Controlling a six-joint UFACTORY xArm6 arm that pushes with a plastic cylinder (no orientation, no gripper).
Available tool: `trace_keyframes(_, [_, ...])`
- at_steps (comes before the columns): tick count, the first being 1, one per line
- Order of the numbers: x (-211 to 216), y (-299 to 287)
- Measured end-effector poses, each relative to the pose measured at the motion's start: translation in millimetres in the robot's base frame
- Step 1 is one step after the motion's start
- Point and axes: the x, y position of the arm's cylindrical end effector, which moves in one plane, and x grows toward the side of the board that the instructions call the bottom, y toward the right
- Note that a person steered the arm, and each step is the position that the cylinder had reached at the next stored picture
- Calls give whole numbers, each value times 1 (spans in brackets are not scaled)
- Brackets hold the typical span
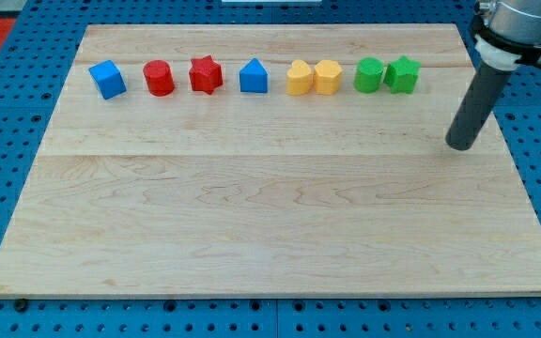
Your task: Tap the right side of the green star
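The green star (pixel 403 74) stands at the right end of a row of blocks near the view's top, touching a green cylinder (pixel 369 75) on its left. My tip (pixel 460 145) rests on the wooden board (pixel 270 216), to the right of and below the green star, well apart from it. The star's right side is free of other blocks.
The row continues leftward: a yellow block (pixel 328 77), a yellow block (pixel 300 78), a blue block with a pointed top (pixel 253 77), a red star (pixel 206 75), a red cylinder (pixel 159 78), a blue cube (pixel 107 80). The board's right edge lies near my tip.
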Motion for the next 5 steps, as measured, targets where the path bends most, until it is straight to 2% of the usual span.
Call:
trace_keyframes(3, [-124, 2])
trace_keyframes(5, [-132, 4])
